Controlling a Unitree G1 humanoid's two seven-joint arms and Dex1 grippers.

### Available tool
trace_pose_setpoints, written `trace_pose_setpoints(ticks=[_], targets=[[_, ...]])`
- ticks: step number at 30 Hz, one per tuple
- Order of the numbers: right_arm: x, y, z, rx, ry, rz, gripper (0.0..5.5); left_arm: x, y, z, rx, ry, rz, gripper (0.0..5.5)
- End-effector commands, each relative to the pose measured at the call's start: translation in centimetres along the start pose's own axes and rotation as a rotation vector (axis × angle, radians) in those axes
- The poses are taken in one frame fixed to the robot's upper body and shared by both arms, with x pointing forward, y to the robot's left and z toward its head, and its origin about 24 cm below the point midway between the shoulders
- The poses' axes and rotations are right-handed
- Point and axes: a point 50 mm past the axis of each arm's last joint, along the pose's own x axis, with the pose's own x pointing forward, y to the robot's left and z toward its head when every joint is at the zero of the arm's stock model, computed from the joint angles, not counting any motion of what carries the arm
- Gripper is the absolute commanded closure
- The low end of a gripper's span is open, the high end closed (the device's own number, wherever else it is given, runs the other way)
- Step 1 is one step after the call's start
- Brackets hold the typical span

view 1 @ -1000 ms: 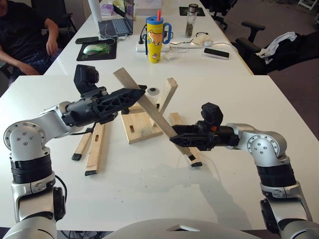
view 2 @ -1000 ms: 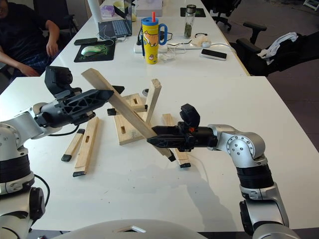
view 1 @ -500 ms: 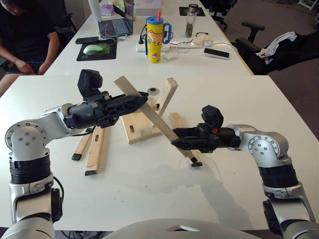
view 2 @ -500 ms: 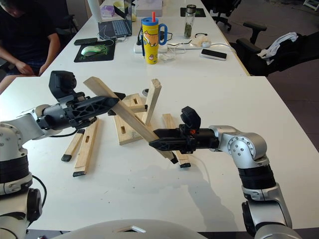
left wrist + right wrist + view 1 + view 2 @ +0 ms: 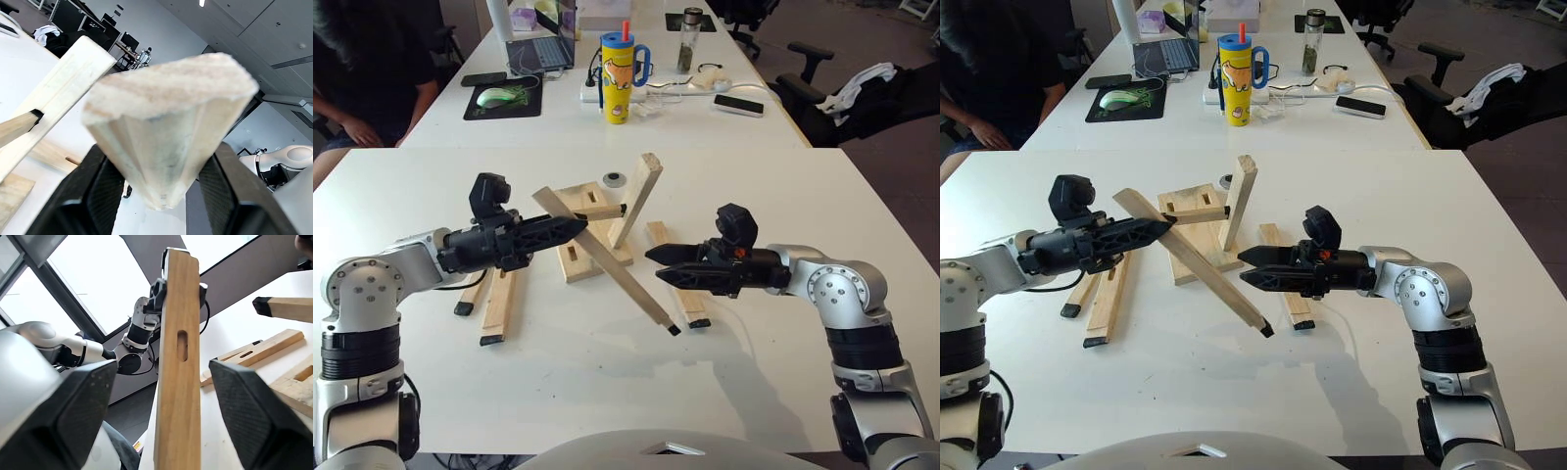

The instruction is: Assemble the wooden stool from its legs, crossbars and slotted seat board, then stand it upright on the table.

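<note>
The left gripper (image 5: 576, 226) is pinching the slotted leg (image 5: 617, 276) near its top, slanting it down past the right gripper (image 5: 658, 264), which is hovering spread just beside it, likely to regrip for fitting.

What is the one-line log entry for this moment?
left tool: shut on leg | right tool: open, beside leg | leg: tilted, capped end down
</note>
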Motion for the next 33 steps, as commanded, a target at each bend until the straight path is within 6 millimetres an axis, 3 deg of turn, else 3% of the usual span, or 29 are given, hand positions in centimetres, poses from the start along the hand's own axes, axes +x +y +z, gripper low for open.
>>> trace_pose_setpoints(ticks=[1, 5, 11, 19, 22, 28, 33], targets=[[-0.6, -1.4, -2.1, -0.038, 0.016, -0.200, 1.74, -3.2, 0.2, 0.5, 0.032, -0.015, 0.131, 3.40], [2.3, -3.4, -4.1, -0.046, -0.067, -0.375, 1.74, -5.9, 0.9, 2.0, 0.154, -0.015, 0.257, 3.40], [5.2, -5.1, -6.5, 0.006, -0.143, -0.548, 1.74, -6.1, 1.6, 4.2, 0.289, 0.021, 0.245, 3.40], [6.6, -6.5, -8.5, 0.026, -0.113, -0.655, 1.74, -6.7, 1.8, 6.5, 0.467, -0.007, 0.310, 3.40], [6.6, -7.1, -8.7, 0.029, -0.123, -0.698, 1.74, -6.1, 2.6, 7.4, 0.583, 0.010, 0.324, 3.40], [6.9, -7.2, -8.6, 0.024, -0.126, -0.684, 1.74, -3.9, 4.4, 6.4, 0.622, 0.151, 0.216, 3.40], [7.0, -7.2, -8.4, 0.015, -0.125, -0.670, 1.74, -4.1, 4.9, 6.2, 0.651, 0.218, 0.219, 3.40]])
